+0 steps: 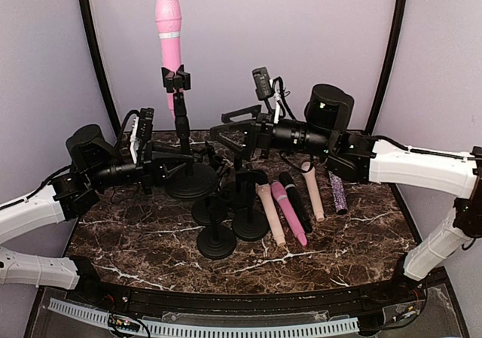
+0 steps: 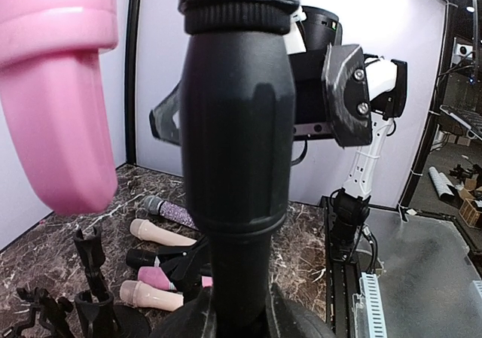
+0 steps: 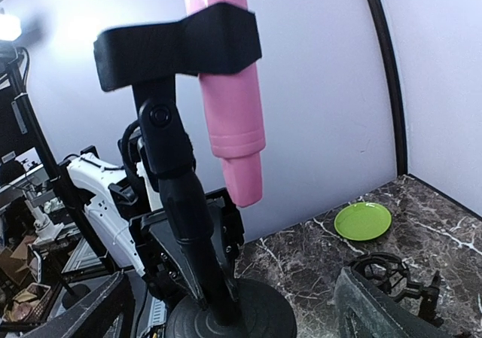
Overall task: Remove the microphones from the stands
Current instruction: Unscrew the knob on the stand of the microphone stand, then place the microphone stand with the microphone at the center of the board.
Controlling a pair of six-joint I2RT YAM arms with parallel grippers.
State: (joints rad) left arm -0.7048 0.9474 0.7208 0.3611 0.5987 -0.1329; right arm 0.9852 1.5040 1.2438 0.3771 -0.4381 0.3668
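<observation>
Top external view has the pink microphone [image 1: 169, 29] upright, head up. It sits in the clip [image 1: 175, 79] at the top of the tall black stand [image 1: 182, 127], whose round base is held in the air above the marble table [image 1: 354, 232] toward the left. The left gripper [image 1: 185, 159] reaches in from the left and is clamped on the stand's pole low down, just above the base. In the left wrist camera that pole fills the middle of the view, and the microphone's lower end hangs at upper left.

The right gripper [image 1: 218, 124] hangs just to the right of the pole, below the clip, its fingers spread wide and gripping nothing. From the right wrist camera the two fingers [image 3: 380, 304] sit far apart at the bottom corners, with the stand's base and pole ahead of them. The microphone's handle pokes down through the clip above.

Five loose microphones [image 1: 290, 210] (two beige, one pink, one black, one glittery) lie side by side on the table right of centre. Three short empty stands [image 1: 217, 239] are grouped just to their left. A green plate [image 3: 362, 220] lies flat on the marble near the back wall — only the right wrist camera catches it.
</observation>
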